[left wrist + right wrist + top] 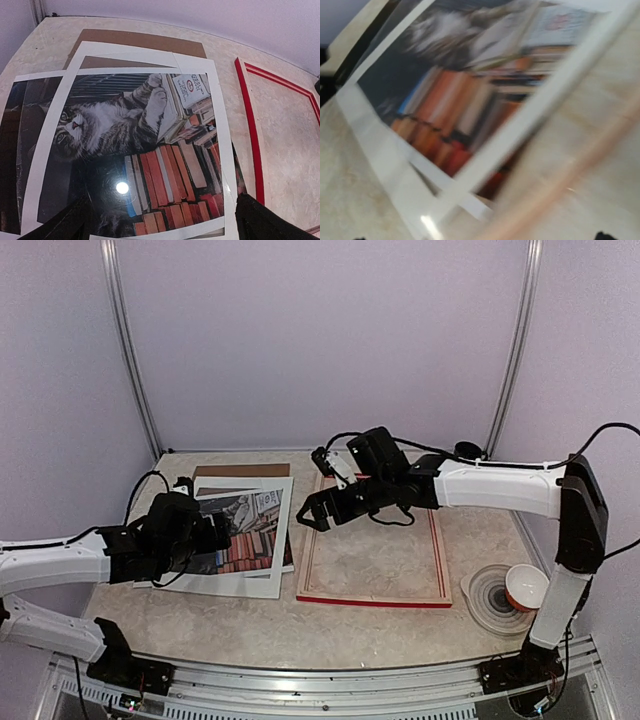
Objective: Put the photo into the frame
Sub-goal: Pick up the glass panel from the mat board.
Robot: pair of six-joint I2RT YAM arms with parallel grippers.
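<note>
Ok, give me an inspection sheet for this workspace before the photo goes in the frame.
Surface: beige marbled table.
Job's things: photo lies under white mat on brown board; frame flat beside them, empty.
Clutter: bowl and ringed plate, right.
End effectors: left end effector open above photo; right end effector open over frame's left side.
Cables: black cables trail along both sides.
Surroundings: pale walls, metal rail in front.
</note>
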